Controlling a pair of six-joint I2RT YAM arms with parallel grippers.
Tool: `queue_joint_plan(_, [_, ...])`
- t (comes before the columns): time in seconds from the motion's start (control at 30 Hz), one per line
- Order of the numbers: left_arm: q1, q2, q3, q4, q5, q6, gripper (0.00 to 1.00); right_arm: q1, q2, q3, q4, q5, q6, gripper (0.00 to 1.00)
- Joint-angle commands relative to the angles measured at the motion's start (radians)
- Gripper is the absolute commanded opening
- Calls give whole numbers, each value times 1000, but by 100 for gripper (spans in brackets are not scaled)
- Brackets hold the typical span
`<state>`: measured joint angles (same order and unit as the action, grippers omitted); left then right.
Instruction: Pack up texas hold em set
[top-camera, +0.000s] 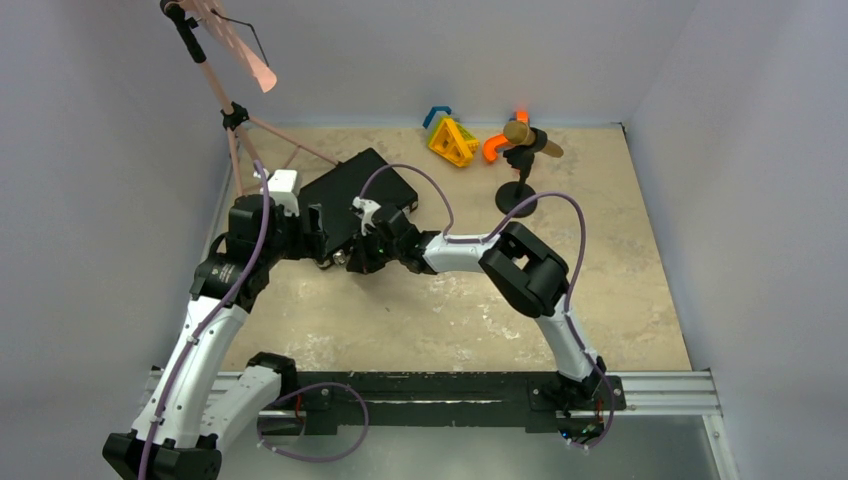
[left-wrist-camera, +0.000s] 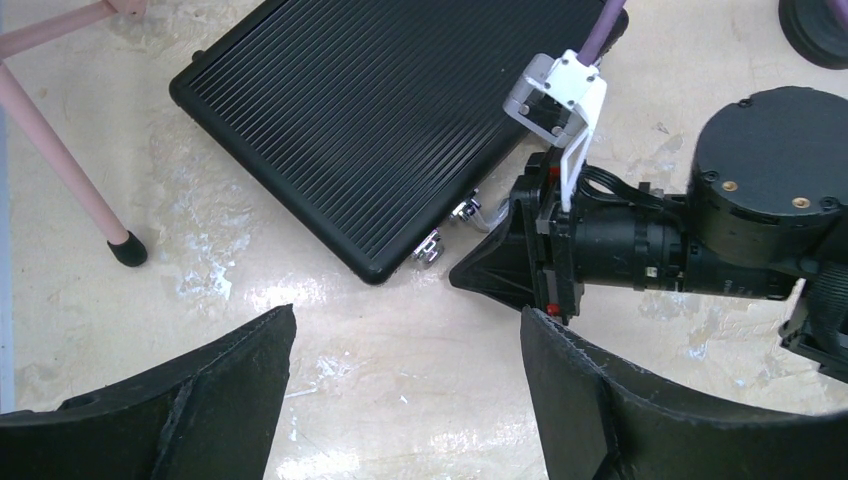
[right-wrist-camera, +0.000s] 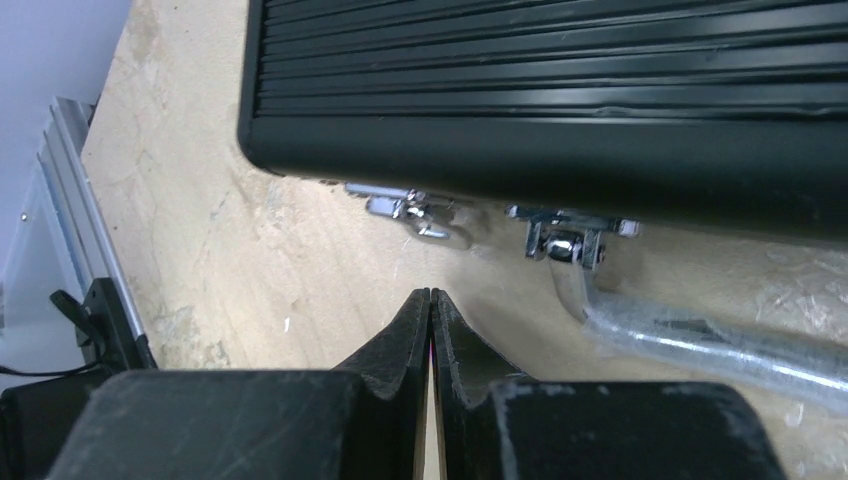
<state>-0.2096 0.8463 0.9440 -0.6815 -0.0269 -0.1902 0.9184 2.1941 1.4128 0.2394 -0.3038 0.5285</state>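
Closed black briefcase, ribbed face up, flat on the tabletop. Left gripper: jaws spread wide and empty, the case's latched edge just beyond them. Right gripper: jaws pressed together, gripping nothing, tips just short of a silver latch, with the silver handle off to one side.

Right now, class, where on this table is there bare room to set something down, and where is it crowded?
Free: tabletop right of the right arm, between microphone stand and rail; also the strip between both arms. Crowded: the black case's latch edge, where left gripper and right gripper converge.
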Motion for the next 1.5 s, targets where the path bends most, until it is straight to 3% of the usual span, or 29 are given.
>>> queue_joint_plan(0.0, [6, -9, -9, 23, 1, 15, 86, 5, 40, 69, 11, 32, -11, 7])
queue_joint_plan(0.13, [6, -8, -9, 23, 1, 17, 86, 5, 40, 79, 11, 29, -12, 7])
queue_joint_plan(0.33, [6, 32, -11, 24, 22, 0, 85, 5, -65, -32, 63, 58, -32, 8])
queue_joint_plan(0.53, [24, 157, 13, 19, 97, -18, 74, 4, -240, -200, 115, 106, -44, 8])
queue_joint_plan(0.9, [39, 516, 151, 84, 114, -26, 48, -31, -499, -356, 72, 206, -97, 8])
queue_joint_plan(1.17, [45, 662, 179, 140, 76, -27, 39, -100, -637, -487, 85, 239, -105, 8])
queue_joint_plan(1.47, [45, 826, 212, 74, 77, -44, 37, -143, -696, -555, 111, 244, -88, 8])
